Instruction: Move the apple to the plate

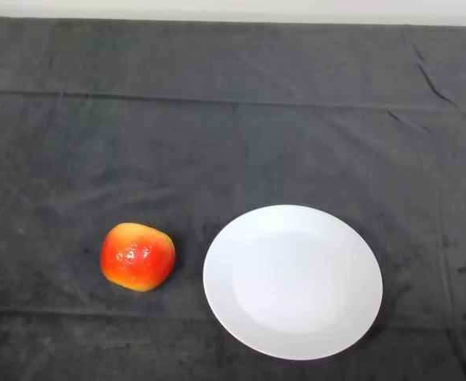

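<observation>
Apple (137,256) beside plate (292,349), apart

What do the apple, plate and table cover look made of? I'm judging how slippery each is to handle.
The apple looks glossy, waxy or plastic: bright highlights on its red-orange skin; real or fake is unclear. The plate looks like smooth white ceramic or melamine, with an even, soft sheen. The cloth is dark matte fabric, with creases and a slight nap.

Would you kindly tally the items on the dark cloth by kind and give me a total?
Apple, red and yellow: 1
Plate, white: 1
Total: 2
</observation>
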You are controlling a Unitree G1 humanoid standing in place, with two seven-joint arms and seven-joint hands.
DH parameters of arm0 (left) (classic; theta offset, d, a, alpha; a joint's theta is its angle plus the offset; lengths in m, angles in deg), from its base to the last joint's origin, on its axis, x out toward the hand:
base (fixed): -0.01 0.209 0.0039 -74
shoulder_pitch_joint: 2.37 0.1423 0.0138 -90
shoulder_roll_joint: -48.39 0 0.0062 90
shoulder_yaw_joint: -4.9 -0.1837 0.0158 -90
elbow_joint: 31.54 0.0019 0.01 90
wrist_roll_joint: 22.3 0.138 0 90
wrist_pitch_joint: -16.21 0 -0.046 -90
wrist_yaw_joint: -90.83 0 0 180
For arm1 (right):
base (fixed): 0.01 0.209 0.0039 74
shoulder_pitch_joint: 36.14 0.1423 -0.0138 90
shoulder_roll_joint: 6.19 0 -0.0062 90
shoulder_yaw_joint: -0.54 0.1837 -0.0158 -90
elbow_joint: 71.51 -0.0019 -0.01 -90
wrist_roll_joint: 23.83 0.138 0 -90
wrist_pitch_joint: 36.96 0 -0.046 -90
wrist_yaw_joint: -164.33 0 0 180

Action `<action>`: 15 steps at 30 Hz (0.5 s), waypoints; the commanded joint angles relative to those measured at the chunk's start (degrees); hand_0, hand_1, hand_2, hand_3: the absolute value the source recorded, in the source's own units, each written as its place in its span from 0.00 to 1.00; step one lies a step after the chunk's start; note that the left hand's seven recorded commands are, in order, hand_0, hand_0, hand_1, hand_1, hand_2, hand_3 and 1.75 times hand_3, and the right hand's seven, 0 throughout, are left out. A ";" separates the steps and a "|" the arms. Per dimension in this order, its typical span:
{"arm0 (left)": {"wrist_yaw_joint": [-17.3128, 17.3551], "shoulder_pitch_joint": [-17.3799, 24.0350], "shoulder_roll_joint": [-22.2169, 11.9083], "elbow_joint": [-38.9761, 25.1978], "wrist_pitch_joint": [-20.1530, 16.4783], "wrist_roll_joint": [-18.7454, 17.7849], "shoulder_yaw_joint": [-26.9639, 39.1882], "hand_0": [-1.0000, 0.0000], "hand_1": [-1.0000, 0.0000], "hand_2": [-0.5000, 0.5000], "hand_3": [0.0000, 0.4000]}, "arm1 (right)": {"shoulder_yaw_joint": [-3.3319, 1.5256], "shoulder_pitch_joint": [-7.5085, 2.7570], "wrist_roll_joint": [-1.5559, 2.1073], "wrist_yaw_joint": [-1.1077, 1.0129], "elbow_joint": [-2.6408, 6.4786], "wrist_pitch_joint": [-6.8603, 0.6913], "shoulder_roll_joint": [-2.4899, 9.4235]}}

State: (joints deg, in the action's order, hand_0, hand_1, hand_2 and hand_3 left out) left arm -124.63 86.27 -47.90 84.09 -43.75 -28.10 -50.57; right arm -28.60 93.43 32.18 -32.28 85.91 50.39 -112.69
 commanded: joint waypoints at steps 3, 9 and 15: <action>-0.38 -0.38 -2.51 -2.10 -0.80 -0.25 -0.75 1.00 1.00 0.50 0.00 | 0.03 0.96 1.12 -0.11 0.28 0.46 -1.48; -0.41 -0.33 -2.49 -2.97 -1.45 -0.04 -1.29 1.00 1.00 0.50 0.00 | 0.02 0.95 1.12 -0.10 0.26 0.46 -1.46; -0.23 -0.27 -2.57 -3.63 -2.01 0.06 -1.76 1.00 1.00 0.50 0.00 | 0.01 0.94 1.11 -0.09 0.23 0.46 -1.45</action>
State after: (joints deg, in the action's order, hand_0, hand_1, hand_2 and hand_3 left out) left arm -124.68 86.29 -47.90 83.87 -45.44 -28.09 -50.94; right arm -28.60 93.43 32.18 -32.28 85.91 50.39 -112.69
